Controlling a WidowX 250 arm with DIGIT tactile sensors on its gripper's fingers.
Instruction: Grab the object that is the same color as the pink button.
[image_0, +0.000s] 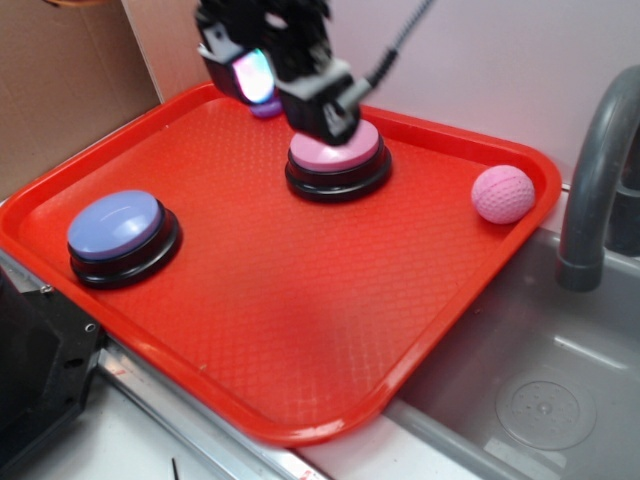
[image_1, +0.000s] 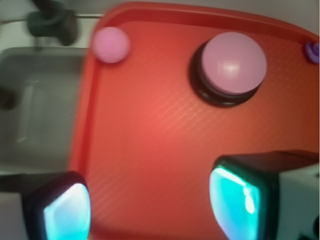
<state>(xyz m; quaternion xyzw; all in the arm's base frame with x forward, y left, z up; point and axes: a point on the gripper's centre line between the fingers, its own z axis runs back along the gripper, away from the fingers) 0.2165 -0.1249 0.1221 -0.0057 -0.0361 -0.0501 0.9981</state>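
Note:
The small pink dimpled ball (image_0: 503, 193) lies on the red tray (image_0: 300, 330) near its far right corner; in the wrist view the ball (image_1: 111, 44) is at the upper left. The pink button (image_0: 336, 152) with a black base stands at the tray's back middle, and shows in the wrist view (image_1: 234, 62) too. My gripper (image_0: 290, 78) hangs in the air above the back of the tray, just left of and above the pink button, far from the ball. Its jaws are wide apart with nothing between them; its cyan pads (image_1: 67, 212) frame bare tray.
A blue-lavender button (image_0: 117, 228) on a black base stands at the tray's left. A tiny purple duck (image_0: 266, 108) sits at the back edge, partly behind my gripper. A grey sink (image_0: 540, 390) and tap (image_0: 597, 170) lie right of the tray. Cardboard stands at the back left.

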